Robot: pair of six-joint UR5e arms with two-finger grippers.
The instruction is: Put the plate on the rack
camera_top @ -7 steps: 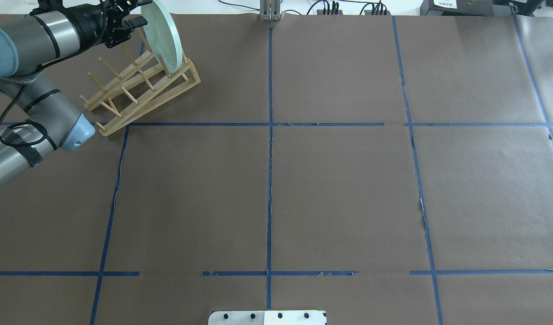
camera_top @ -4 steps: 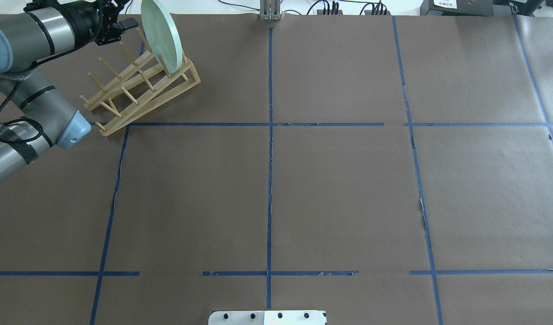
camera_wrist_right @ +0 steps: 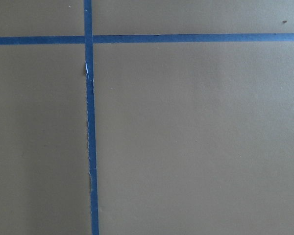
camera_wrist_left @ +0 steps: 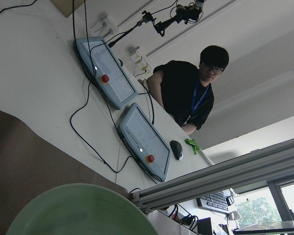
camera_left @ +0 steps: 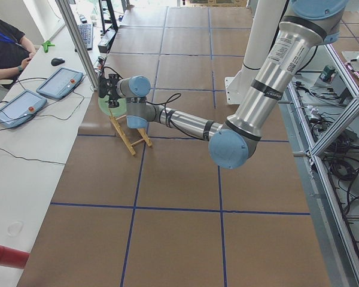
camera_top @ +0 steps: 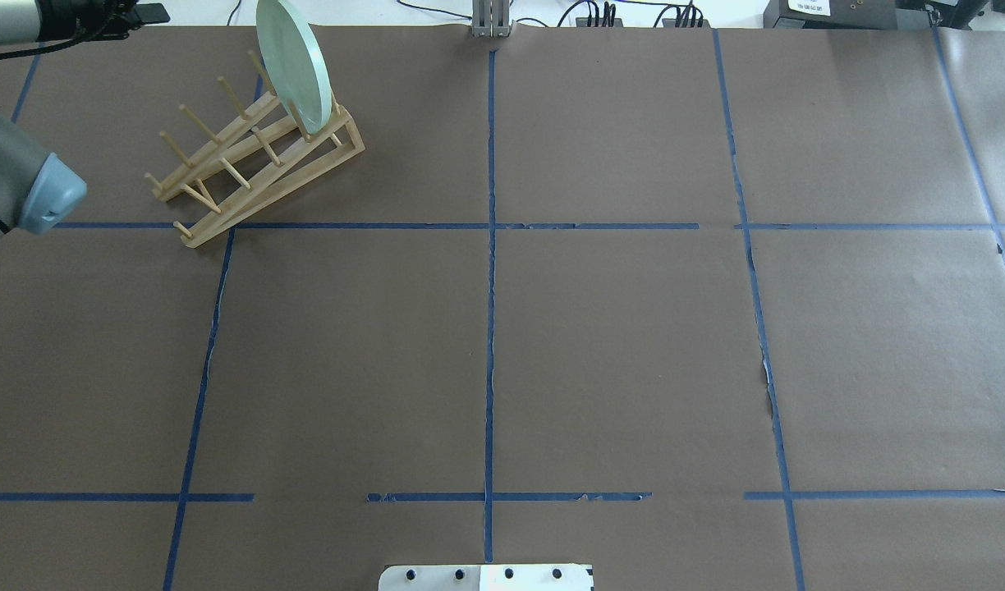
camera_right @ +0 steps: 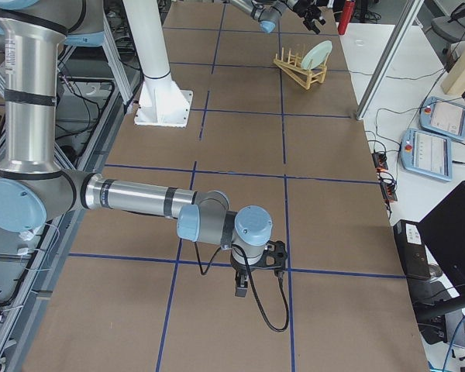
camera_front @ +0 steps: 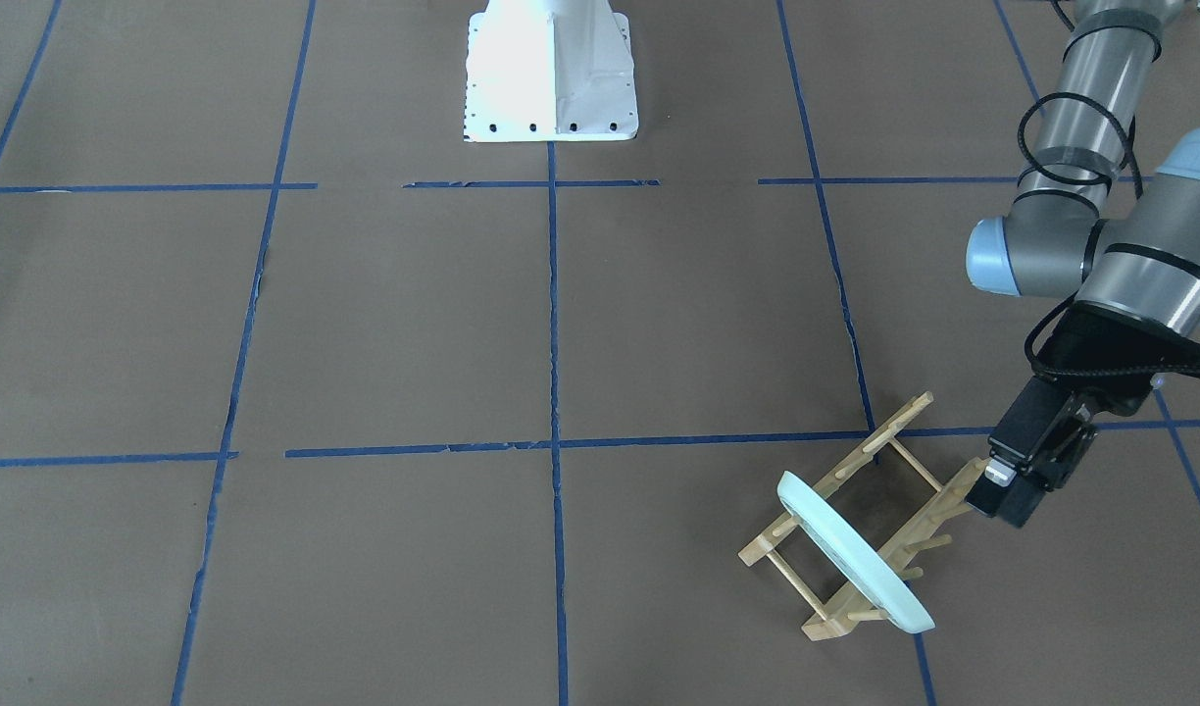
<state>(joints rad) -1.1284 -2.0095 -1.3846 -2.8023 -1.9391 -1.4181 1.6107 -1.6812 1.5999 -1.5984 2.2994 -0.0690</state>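
The pale mint-green plate [camera_top: 293,70] stands on edge between the pegs at the high end of the light wooden rack [camera_top: 256,156], at the table's far left. In the front-facing view the plate [camera_front: 850,554] leans in the rack [camera_front: 879,436]. My left gripper [camera_front: 1002,495] is open and empty, a short way off the rack's side and clear of the plate; only its tip [camera_top: 145,12] shows overhead. The plate's rim fills the bottom of the left wrist view [camera_wrist_left: 83,210]. My right gripper [camera_right: 240,291] hangs over bare table far from the rack; I cannot tell if it is open.
The white robot base [camera_front: 549,69] stands at the table's near-middle edge. Two teach pendants [camera_wrist_left: 142,142] and a seated operator [camera_wrist_left: 191,98] are on the white bench just past the rack. An aluminium post [camera_left: 78,42] stands beside the rack.
My left gripper has backed away from the plate's rim, leftward and almost out of the overhead view. The plate stays standing in the rack.
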